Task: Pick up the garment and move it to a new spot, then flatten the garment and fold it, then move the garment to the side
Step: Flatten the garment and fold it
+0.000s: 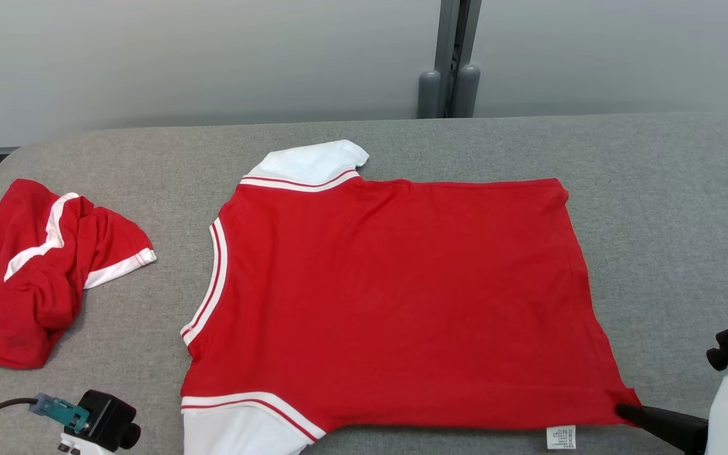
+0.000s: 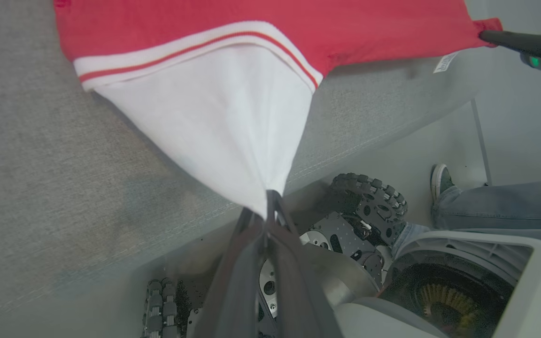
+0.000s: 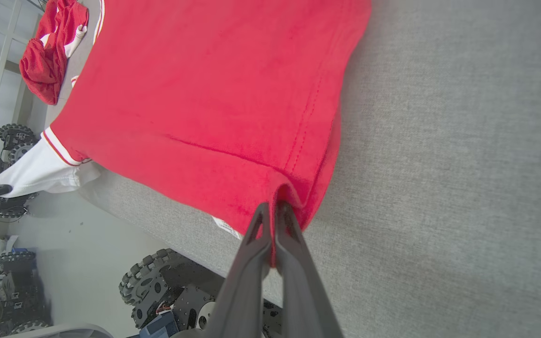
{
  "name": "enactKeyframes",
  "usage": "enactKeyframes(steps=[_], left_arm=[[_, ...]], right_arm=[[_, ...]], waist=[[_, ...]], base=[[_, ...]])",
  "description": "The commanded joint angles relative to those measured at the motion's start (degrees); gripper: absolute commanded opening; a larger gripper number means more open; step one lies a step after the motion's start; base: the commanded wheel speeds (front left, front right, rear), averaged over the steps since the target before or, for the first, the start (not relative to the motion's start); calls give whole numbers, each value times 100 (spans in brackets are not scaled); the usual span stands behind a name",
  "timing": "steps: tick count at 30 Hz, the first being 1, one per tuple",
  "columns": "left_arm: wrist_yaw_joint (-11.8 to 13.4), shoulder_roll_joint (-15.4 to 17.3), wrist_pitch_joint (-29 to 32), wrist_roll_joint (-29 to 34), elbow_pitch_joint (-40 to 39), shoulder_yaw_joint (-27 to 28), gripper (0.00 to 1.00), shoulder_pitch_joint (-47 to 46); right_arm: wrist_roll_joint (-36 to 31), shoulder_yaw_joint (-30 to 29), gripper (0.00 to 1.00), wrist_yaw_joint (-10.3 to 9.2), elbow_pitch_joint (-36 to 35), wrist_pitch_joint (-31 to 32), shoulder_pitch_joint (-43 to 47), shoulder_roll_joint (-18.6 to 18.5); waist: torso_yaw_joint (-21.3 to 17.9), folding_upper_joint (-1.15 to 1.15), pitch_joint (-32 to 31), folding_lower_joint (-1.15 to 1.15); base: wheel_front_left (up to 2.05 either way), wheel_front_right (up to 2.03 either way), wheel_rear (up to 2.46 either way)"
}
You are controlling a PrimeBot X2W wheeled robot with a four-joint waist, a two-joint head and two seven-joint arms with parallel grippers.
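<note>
Red garment [image 1: 395, 297] lay flat mid-frame on the grey table [image 1: 655, 189], long axis left to right, left gripper [image 2: 268, 199] clamped on its lower-left white sleeve, right gripper [image 3: 273, 209] pinching its lower-right hem corner.

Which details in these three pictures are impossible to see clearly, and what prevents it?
Print on the care label: too small, head view.
Tip of the near white sleeve: cut off by the head view's bottom edge.
Underside of the red shirt: hidden against the table.
Shape of the crumpled garment: hidden by its own folds; head view's left edge cuts it.
Most of the person: cut off by the left wrist view's right edge.
</note>
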Motion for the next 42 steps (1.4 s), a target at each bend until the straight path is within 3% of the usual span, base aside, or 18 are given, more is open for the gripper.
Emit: enactKeyframes(steps=[1,15,25,33,42], left_arm=[[7,-14,-2,-12,-19,7,0,53],[-52,-60,-46,-38,81,134,0,-112],[-275,-159,243,-104,555,531,0,-770],[-571,-535,1089,-418,1443,803,0,-1621],[-698,-1152,1857,-505,2692,912,0,-2477]], right_arm=[[36,15,0,4,-35,3,83,-80],[132,44,0,4,-26,-123,-36,-12],[332,-21,0,4,41,-2,-405,176],[708,-82,0,4,126,405,-912,272],[992,-197,0,4,355,536,-1424,486]], waist=[[-13,0,-4,0],[-69,0,27,0],[-61,0,177,0],[-199,0,461,0],[-372,0,922,0]], base=[[0,0,0],[0,0,0],[0,0,0],[0,0,0],[0,0,0]])
